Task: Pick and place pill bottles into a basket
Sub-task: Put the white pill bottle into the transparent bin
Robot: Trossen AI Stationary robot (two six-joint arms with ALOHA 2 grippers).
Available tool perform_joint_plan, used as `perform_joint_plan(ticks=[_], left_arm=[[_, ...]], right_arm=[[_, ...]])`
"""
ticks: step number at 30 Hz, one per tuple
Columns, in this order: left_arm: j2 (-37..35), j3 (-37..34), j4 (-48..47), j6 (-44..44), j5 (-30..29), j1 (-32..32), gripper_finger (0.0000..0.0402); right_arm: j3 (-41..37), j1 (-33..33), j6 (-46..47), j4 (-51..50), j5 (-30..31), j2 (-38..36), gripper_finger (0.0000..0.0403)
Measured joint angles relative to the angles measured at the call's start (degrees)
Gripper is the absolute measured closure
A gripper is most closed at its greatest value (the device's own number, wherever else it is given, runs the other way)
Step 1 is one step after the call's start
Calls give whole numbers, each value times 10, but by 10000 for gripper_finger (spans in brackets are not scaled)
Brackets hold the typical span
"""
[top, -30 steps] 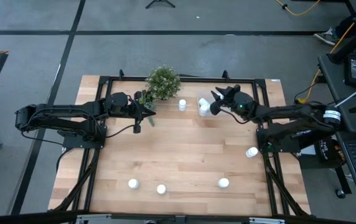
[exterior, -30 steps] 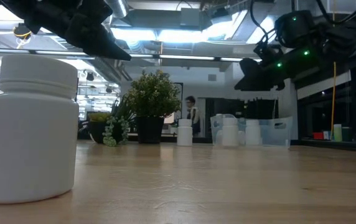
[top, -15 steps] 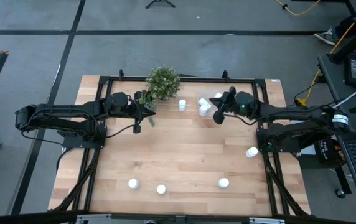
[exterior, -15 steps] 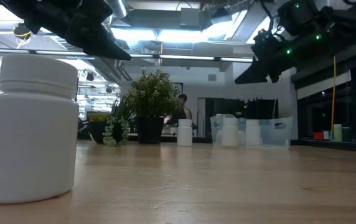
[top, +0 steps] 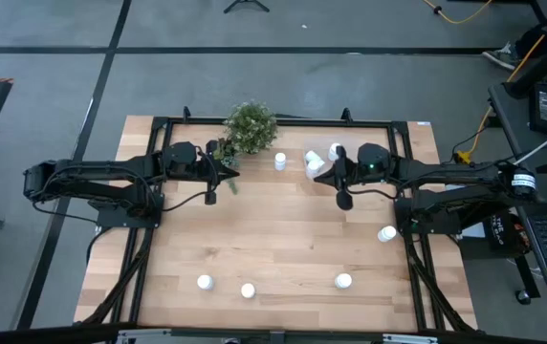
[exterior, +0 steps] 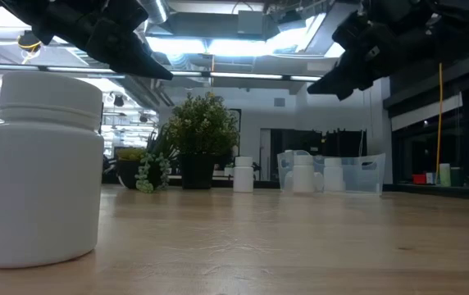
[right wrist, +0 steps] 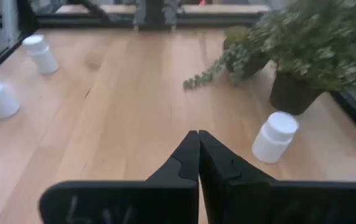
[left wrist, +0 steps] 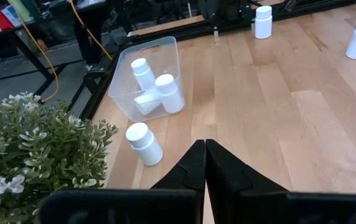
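Observation:
The clear basket [top: 322,161] stands at the table's far middle and holds three white pill bottles [left wrist: 156,90]. One bottle [top: 279,161] stands left of it, beside the potted plant [top: 251,127]. Other bottles stand at the right [top: 386,233] and along the near edge [top: 343,281] [top: 248,290] [top: 204,282]. My left gripper [top: 230,171] is shut and empty in the air next to the plant. My right gripper [top: 343,200] is shut and empty, raised just near-right of the basket.
The plant's trailing sprig [right wrist: 218,71] hangs toward the table's middle. A black frame [top: 283,121] runs round the table. Bare wood lies across the middle [top: 283,229]. In the low view one near bottle [exterior: 42,168] fills the left foreground.
My right gripper has swung away from over the basket toward the table's near edge, turning as it went, and has risen in the low view. Its fingers were spread over the basket and are together now. My left arm has kept still.

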Motion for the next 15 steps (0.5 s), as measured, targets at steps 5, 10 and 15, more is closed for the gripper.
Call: perform_joint_plan(ticks=[5,10,15], left_arm=[[0,0,0,0,0,0,395],[0,0,9,-1,0,0,380],[0,0,37,-24,-55,0,353]], right_arm=[[0,1,2,14,8,0,395],[0,1,9,14,8,0,392],[0,1,15,14,8,0,392]])
